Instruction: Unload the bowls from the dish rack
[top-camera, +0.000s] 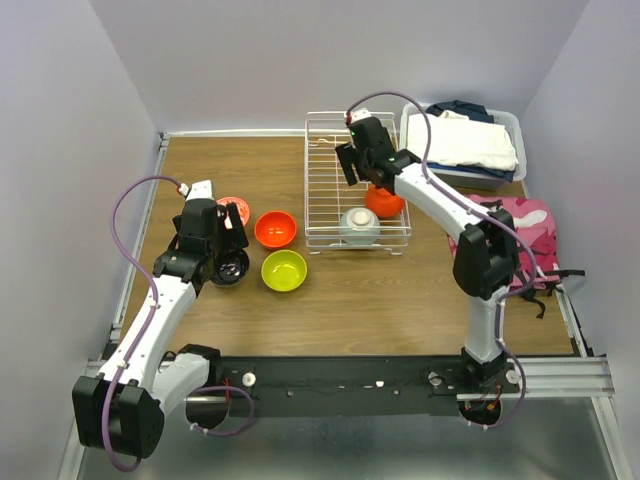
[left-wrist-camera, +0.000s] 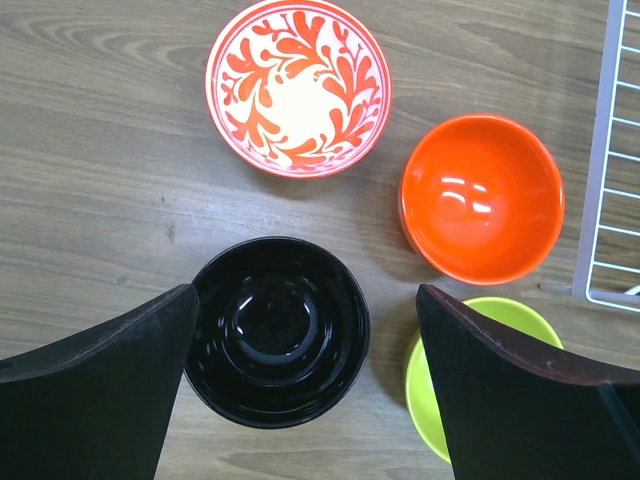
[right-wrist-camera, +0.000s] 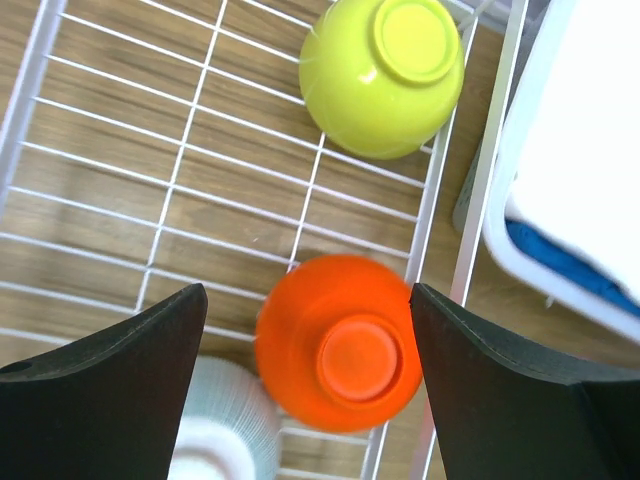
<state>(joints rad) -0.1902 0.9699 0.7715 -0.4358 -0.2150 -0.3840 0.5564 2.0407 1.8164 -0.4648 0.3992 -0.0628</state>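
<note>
The white wire dish rack (top-camera: 325, 190) stands at the back middle. In the right wrist view (right-wrist-camera: 120, 190) it holds an upside-down orange bowl (right-wrist-camera: 340, 345), an upside-down lime-green bowl (right-wrist-camera: 385, 75) and a pale blue bowl (right-wrist-camera: 225, 425). My right gripper (right-wrist-camera: 308, 295) is open above the orange bowl, one finger on each side. On the table stand a white-and-red patterned bowl (left-wrist-camera: 298, 85), an orange bowl (left-wrist-camera: 482, 195), a lime-green bowl (left-wrist-camera: 425, 385) and a dark-inside bowl (left-wrist-camera: 278, 330). My left gripper (left-wrist-camera: 308, 300) is open and empty above the dark bowl.
A white bin of folded clothes (top-camera: 465, 140) stands at the back right beside the rack. A pink patterned cloth (top-camera: 515, 225) lies under the right arm. Walls close the table on the left, back and right.
</note>
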